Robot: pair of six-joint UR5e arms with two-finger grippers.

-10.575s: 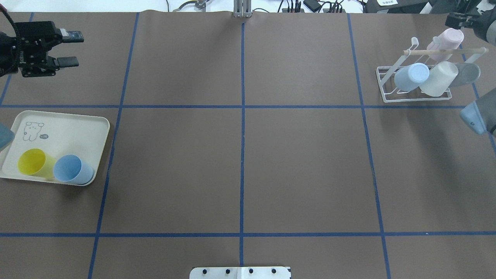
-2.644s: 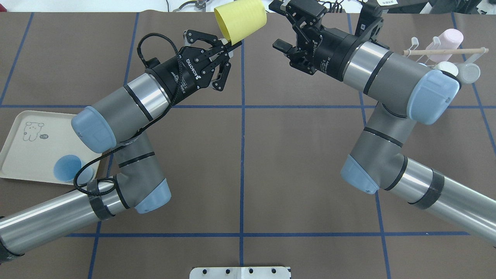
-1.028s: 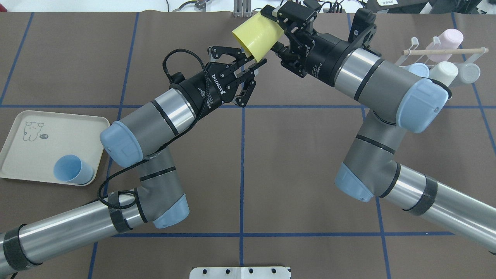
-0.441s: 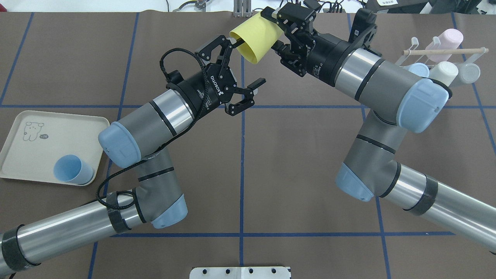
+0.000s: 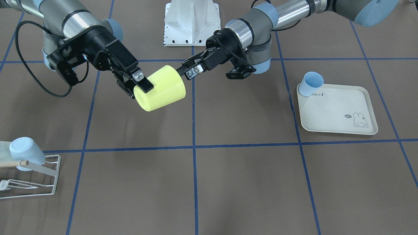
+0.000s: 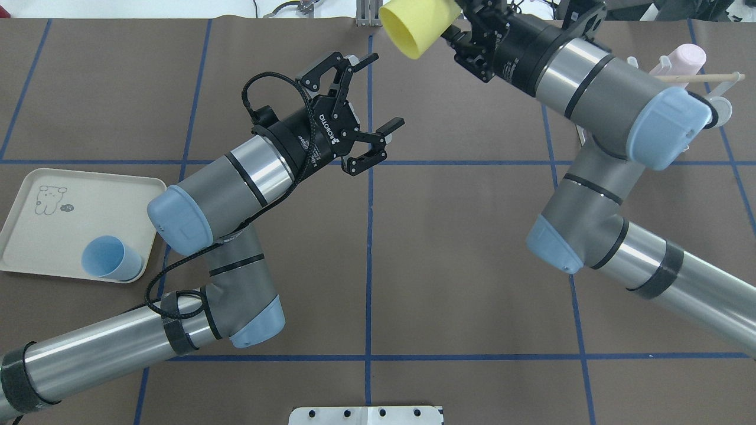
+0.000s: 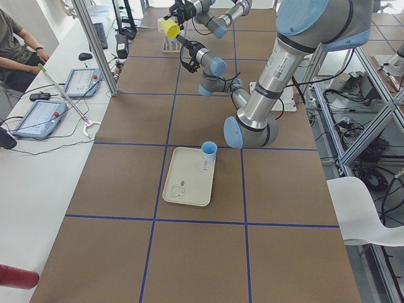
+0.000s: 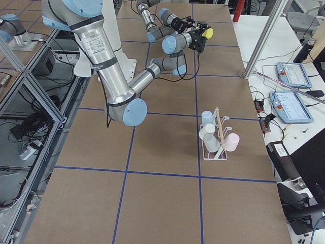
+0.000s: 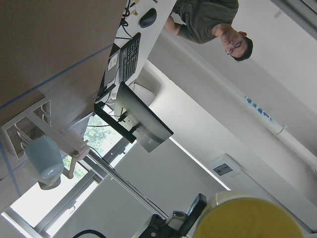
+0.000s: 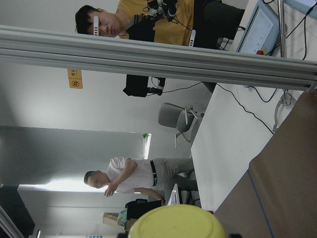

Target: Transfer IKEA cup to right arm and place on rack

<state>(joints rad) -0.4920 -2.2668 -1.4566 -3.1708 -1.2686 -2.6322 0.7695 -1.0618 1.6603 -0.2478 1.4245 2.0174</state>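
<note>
The yellow cup (image 6: 417, 26) hangs in the air, lying on its side, its base gripped by my right gripper (image 6: 458, 28), which is shut on it. In the front view the cup (image 5: 160, 88) sits in the right gripper (image 5: 139, 84). My left gripper (image 6: 383, 91) is open and empty, a short way from the cup's rim; it also shows in the front view (image 5: 212, 72). The white wire rack (image 8: 216, 140) with its wooden dowel (image 6: 697, 77) stands at the far right, mostly hidden by the right arm in the overhead view. The cup fills the bottom of both wrist views (image 9: 252, 218) (image 10: 178, 220).
The cream rabbit-print tray (image 6: 71, 200) lies at the left with a blue cup (image 6: 109, 260) on it. The rack holds several cups, among them a pink one (image 6: 685, 56) and a blue one (image 5: 26, 150). Operators sit beyond the table's far edge.
My left gripper has opened and let go of the yellow cup's rim. My right gripper, shut on the cup's base, has carried it away to the right and farther back.
</note>
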